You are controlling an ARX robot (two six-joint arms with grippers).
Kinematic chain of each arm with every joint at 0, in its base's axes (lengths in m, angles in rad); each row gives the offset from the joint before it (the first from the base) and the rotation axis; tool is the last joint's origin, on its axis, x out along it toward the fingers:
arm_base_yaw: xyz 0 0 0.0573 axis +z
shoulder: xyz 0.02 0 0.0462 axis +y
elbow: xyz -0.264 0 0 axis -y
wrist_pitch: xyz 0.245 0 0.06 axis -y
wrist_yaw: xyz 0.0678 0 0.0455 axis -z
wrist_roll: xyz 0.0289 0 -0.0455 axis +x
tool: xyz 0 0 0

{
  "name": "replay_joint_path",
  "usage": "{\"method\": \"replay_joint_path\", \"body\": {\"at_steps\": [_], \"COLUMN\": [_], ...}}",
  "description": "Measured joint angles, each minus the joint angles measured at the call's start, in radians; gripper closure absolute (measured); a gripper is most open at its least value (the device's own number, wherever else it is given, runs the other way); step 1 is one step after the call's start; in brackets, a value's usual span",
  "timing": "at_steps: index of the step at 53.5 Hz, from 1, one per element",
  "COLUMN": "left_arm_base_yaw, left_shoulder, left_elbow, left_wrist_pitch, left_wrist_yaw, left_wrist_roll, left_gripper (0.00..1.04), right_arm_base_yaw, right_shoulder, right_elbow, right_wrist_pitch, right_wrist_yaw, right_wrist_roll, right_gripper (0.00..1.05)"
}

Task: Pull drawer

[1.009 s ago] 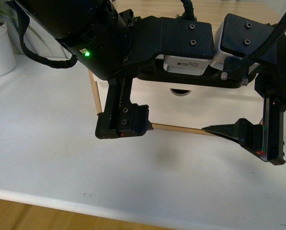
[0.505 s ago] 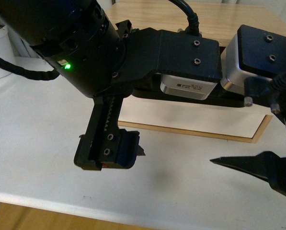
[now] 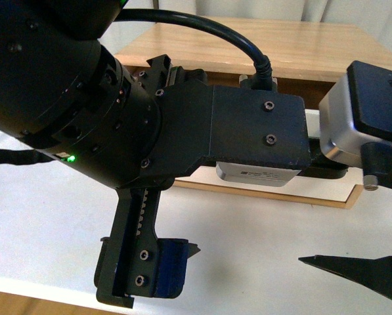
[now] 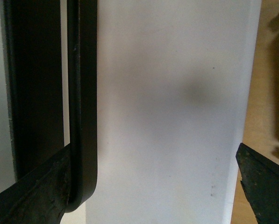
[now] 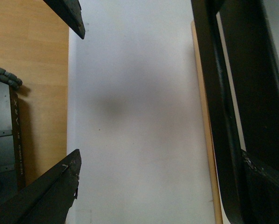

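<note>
Nearest the robot, right at the front edge of the desk [image 3: 261, 252], one blue-padded finger [image 3: 171, 268] of the left hand [image 4: 152, 147] hangs over bare white, and the right hand [image 5: 160, 154] mirrors it: both hands spread wide, open around the handle. Further in, each hand's other finger looks tucked against the long black handle [image 4: 82, 93], maybe behind it, hard to be sure. That's the worry: a hook, not a grip, so a finger could slide off the bar's rounded end, or one arm could haul harder and skew the drawer [image 3: 327, 189] until it binds. The drawer sits on the desk past the hands, its white front mostly hidden under the big arm, a wooden top [image 3: 261, 39] behind it.
</note>
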Motion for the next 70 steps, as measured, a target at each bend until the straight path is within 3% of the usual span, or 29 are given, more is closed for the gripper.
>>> {"method": "replay_joint_path", "body": {"at_steps": [17,37,45,55,64,70], "left_arm_base_yaw": [-0.011,-0.048,-0.063,-0.103,-0.095,-0.084], "left_shoulder": [-0.150,-0.497,-0.681,-0.951,-1.181,-1.214], "left_elbow": [-0.083,-0.381,-0.523,-0.709,-0.818,-0.851], "left_wrist_pitch": [0.148,0.496,0.587,0.624,0.475,0.434], "left_wrist_yaw": [-0.034,-0.283,-0.411,-0.653,-0.904,-0.935], "left_wrist_roll": [-0.073,-0.249,-0.386,-0.588,-0.850,-0.961], "left_gripper": [0.06,0.06,0.06,0.06,0.06,0.06], "right_arm_base_yaw": [-0.059,-0.146,-0.194,-0.288,-0.423,-0.435], "right_shoulder": [-0.195,-0.576,-0.735,-0.993,-1.250,-1.283], "right_elbow": [-0.082,-0.256,-0.335,-0.438,-0.511,-0.537], "right_wrist_pitch": [0.026,0.203,0.223,0.211,0.092,0.115], "right_wrist_yaw": [-0.017,-0.032,-0.032,-0.032,-0.013,0.059], "right_wrist_roll": [0.104,0.323,0.422,0.560,0.712,0.758], "right_gripper": [0.09,0.09,0.09,0.09,0.09,0.09]}}
